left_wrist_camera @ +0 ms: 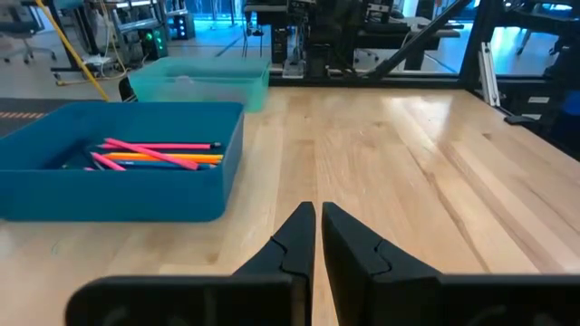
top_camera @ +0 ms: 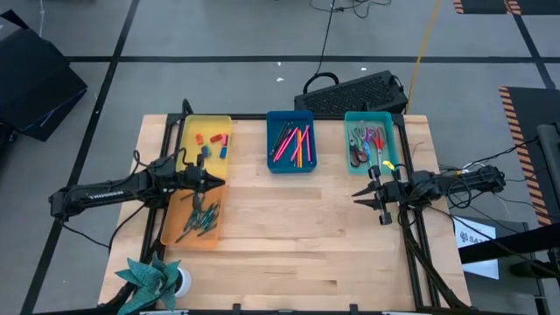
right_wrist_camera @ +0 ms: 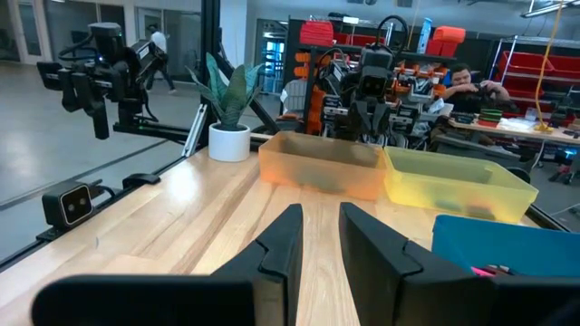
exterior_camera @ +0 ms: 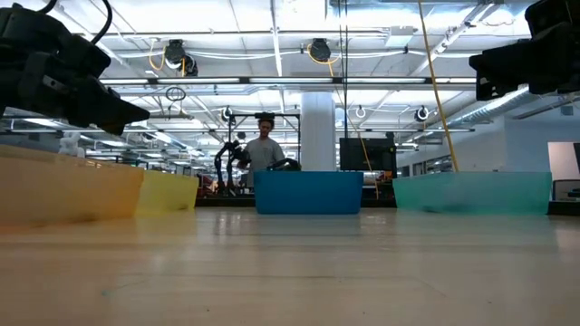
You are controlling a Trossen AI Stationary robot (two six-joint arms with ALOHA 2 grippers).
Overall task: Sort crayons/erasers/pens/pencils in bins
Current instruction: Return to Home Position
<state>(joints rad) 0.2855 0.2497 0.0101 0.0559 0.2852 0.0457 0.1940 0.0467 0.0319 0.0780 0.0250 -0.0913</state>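
Observation:
Four bins stand on the wooden table. The yellow bin [top_camera: 188, 131] holds small erasers [top_camera: 210, 140], and the translucent orange bin [top_camera: 179, 234] nearer to me holds dark teal sticks [top_camera: 199, 219]. Pink and orange pencils [left_wrist_camera: 159, 154] lie in the blue bin [top_camera: 273, 162]. Scissors [top_camera: 367, 144] lie in the teal bin [top_camera: 350, 122]. My left gripper [top_camera: 223, 181] hovers shut where the yellow and orange bins meet, its tips [left_wrist_camera: 317, 213] pointing over bare table. My right gripper [top_camera: 359, 199] hovers open just near of the teal bin, with nothing between its fingers [right_wrist_camera: 319, 213].
A black keyboard [top_camera: 354, 92] lies beyond the table's far edge. A potted plant [top_camera: 153, 280] stands at the near left corner. Bare wood [top_camera: 297, 236] spreads between the two grippers and toward the near edge. A person [exterior_camera: 265, 149] stands in the room behind.

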